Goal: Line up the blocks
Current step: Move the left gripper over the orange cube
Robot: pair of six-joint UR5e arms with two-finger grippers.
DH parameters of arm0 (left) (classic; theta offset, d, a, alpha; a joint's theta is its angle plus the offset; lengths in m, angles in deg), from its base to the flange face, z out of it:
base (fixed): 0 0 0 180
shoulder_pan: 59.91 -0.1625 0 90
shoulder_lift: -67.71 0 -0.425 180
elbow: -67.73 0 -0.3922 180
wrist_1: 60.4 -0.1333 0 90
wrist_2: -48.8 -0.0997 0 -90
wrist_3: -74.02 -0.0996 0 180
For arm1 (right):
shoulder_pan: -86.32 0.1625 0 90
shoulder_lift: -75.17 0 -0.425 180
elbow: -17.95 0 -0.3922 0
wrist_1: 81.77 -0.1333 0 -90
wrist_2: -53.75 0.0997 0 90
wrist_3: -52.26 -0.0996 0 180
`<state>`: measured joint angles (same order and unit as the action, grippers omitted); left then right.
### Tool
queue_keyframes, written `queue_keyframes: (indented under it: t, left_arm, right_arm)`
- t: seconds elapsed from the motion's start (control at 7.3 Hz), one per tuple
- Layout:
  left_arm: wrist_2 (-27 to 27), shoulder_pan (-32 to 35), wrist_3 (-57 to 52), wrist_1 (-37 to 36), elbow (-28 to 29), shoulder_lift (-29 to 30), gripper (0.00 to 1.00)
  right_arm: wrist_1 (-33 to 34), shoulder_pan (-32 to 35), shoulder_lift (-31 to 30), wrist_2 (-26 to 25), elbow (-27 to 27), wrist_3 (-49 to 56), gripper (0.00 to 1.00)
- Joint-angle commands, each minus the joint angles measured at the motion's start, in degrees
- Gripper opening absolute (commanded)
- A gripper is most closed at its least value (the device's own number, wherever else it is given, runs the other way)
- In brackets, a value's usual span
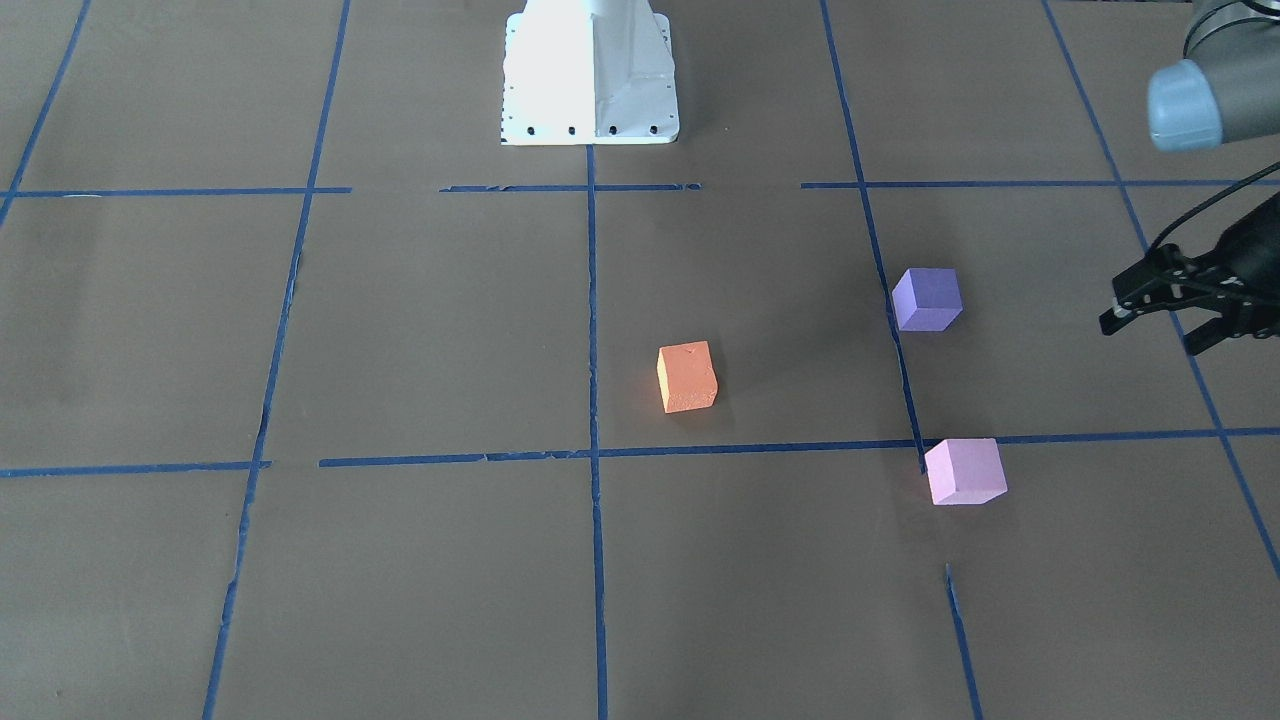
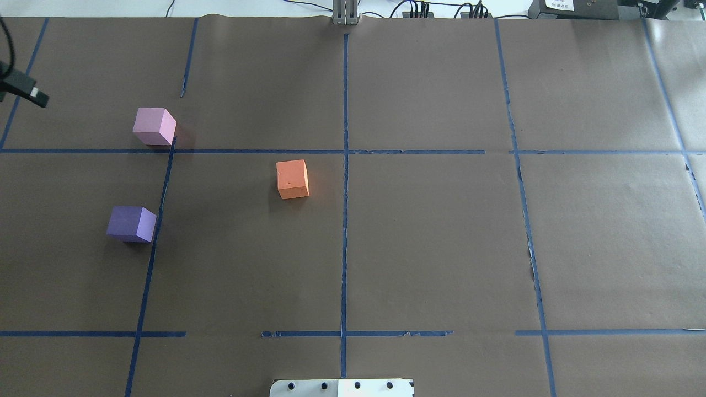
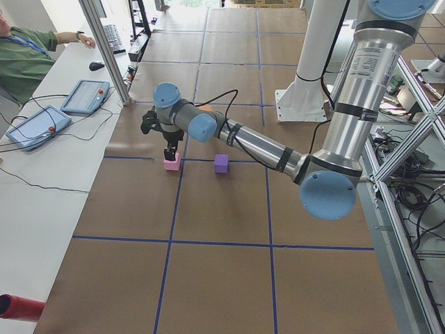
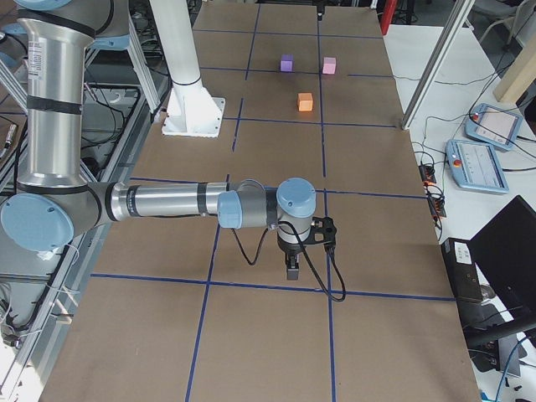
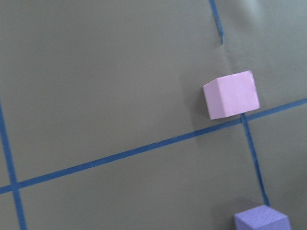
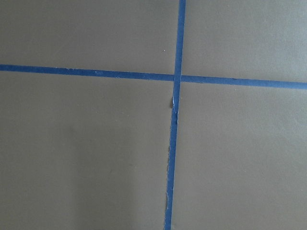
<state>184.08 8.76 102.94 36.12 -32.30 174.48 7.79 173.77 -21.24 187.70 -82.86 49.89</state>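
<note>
My left gripper point(image 1: 1150, 318) hangs over the brown paper-covered table point(image 1: 400, 330) at the right edge of the front-facing view. It carries none of the cubes, and its fingers are spread wide open. The three small matte foam cubes all sit on the paper, well apart from one another and forming a triangle rather than a row.

The orange foam cube point(image 1: 688, 377) lies just right of the frame's centre, near the vertical blue tape line point(image 1: 593, 330). The violet-purple foam cube point(image 1: 927, 299) sits to its upper right, just beside another tape line. The pale pink-lilac foam cube point(image 1: 965, 471) rests at lower right, against a crossing of tape lines.

My left wrist camera looks down on the pink cube at right of centre, with the violet one cut off at the bottom edge. My right gripper point(image 4: 292, 270) points down over a tape crossing in the lower middle of the right-side view, far from the cubes. Whether it is spread or closed I cannot tell.
</note>
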Motion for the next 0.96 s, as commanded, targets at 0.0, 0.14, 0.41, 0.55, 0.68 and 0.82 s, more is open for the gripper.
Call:
queue_keyframes:
  t: [0.0,0.14,0.41,0.55,0.68,0.82]
  left_arm:
    - [-5.18,-11.4,18.8,0.07,0.7,8.07,1.0]
    - [-9.73,-16.67,26.28,0.25,0.88,10.54,1.0]
    - [-11.53,-21.38,35.0,0.25,3.76,17.74,1.0]
    - [-14.31,-23.39,39.06,0.25,6.83,21.26,1.0]
    - [-18.78,-26.11,44.93,1.38,8.95,23.2,1.0]
    - [-19.87,-27.79,47.34,3.74,10.97,23.83,1.0]
  right_arm:
    - [0.0,0.0,0.0,0.0,0.0,0.0,1.0]
    - [0.0,0.0,0.0,0.0,0.0,0.0,1.0]
    - [0.0,0.0,0.0,0.0,0.0,0.0,1.0]
    - [0.0,0.0,0.0,0.0,0.0,0.0,1.0]
    - [0.0,0.0,0.0,0.0,-0.08,0.0,1.0]
    - [0.0,0.0,0.0,0.0,0.0,0.0,1.0]
